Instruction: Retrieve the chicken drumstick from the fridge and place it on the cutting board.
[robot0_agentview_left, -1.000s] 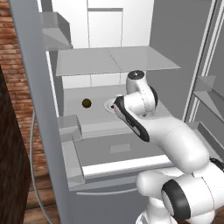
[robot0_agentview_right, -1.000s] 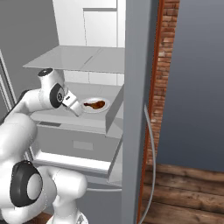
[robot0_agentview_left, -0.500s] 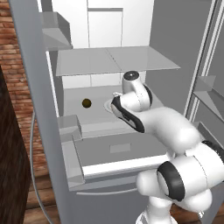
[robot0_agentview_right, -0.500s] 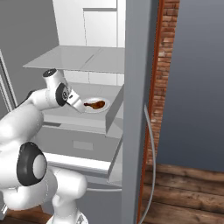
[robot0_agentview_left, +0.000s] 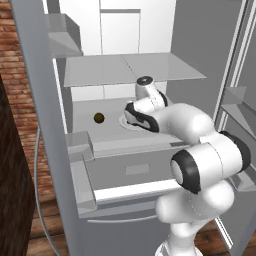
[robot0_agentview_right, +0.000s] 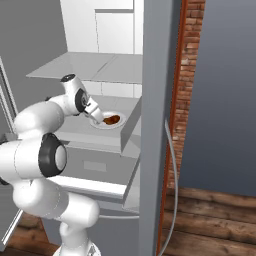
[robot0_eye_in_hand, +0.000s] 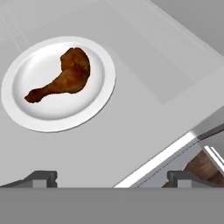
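Note:
The chicken drumstick (robot0_eye_in_hand: 63, 78) is reddish-brown and lies on a round white plate (robot0_eye_in_hand: 98, 94) on a shelf inside the open fridge (robot0_agentview_left: 130, 70). In the hand view it is at the upper left, thick end up and thin bone end to the lower left. From the right base view the drumstick (robot0_agentview_right: 113, 119) shows just right of my gripper (robot0_agentview_right: 96, 114). My gripper (robot0_eye_in_hand: 113, 178) hovers above the shelf beside the plate, open, with nothing between its fingertips (robot0_eye_in_hand: 43, 177). In the left base view my wrist hides the hand, and a plate (robot0_agentview_left: 124, 121) edge peeks out. The cutting board is out of view.
A small dark olive-brown ball (robot0_agentview_left: 99, 118) rests on the same shelf, left of the plate. Another shelf (robot0_agentview_right: 85, 67) hangs close above my hand. A drawer (robot0_agentview_left: 130, 167) sits below, door bins (robot0_agentview_left: 82, 145) stand at the left, and the fridge wall (robot0_agentview_right: 155, 125) at the right.
My arm has stretched farther into the fridge, the elbow swinging up and in. The hand has come closer to the plate. The jaws have stayed wide.

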